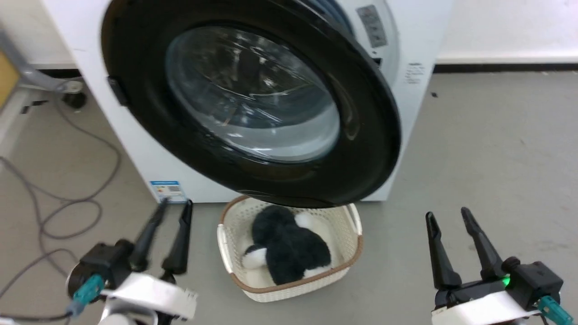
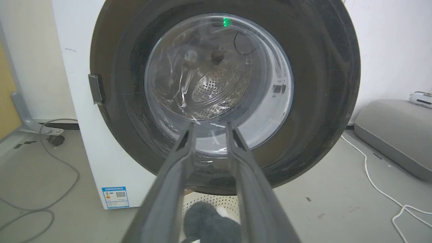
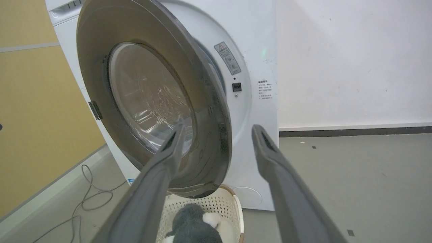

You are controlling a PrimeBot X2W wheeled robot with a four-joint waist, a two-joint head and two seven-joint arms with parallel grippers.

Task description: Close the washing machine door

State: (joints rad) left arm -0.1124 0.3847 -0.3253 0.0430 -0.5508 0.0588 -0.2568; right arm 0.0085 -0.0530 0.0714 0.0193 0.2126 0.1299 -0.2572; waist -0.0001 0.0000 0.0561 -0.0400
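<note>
In the head view the washing machine door [image 1: 361, 135] hangs partly open from the left side of the white washing machine [image 1: 135, 153]. Its right edge stands off the cabinet, and its glossy outer face points toward the robot and a little to its left. Under its lower rim a white basket [image 1: 226, 239] on the floor holds a black-and-white plush toy [image 1: 289, 248]. The left gripper [image 1: 176, 203] sits at lower left with a narrow gap between its fingers, and the right gripper [image 1: 447, 213] at lower right is spread wider; both are empty. In the left wrist view the door [image 2: 320, 101] is seen almost square on, a round upright disc with the left gripper [image 2: 211, 125] aimed at its glass, clear of it. In the right wrist view the door [image 3: 91, 67] is seen obliquely, its free edge well off the cabinet, with the right gripper [image 3: 218, 127] spread before that edge.
</note>
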